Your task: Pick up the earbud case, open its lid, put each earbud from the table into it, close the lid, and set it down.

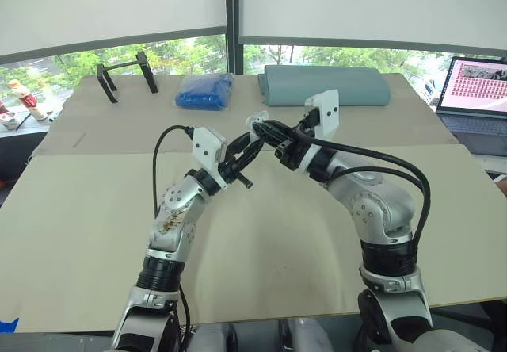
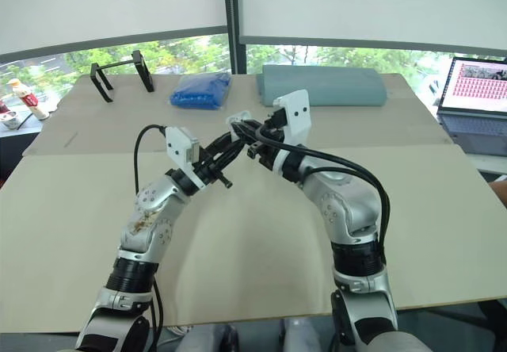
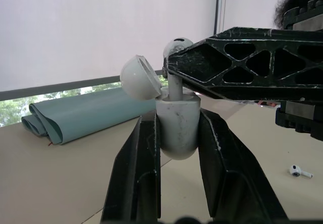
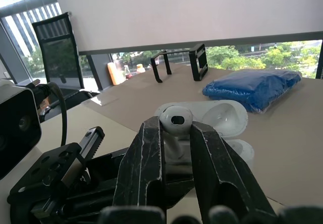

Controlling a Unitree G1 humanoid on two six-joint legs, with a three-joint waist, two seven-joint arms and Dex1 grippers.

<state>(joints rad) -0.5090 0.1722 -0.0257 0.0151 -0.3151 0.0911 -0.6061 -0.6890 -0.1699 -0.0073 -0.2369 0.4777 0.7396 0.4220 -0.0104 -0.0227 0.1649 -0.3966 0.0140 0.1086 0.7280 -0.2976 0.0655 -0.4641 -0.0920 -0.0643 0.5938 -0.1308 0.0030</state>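
Beige bench under wide windows. Holding the earbud case up over it in the left gripper, clamped on both sides, lid tipped open. Pinching one earbud in the right gripper, stem sunk in the case. Second earbud lying loose on the bench, apart from both

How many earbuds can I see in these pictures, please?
2. One small white plastic earbud is held in the right gripper, its stem in the open white earbud case held by the left gripper. The other earbud lies on the beige table. The case's inside is partly hidden.
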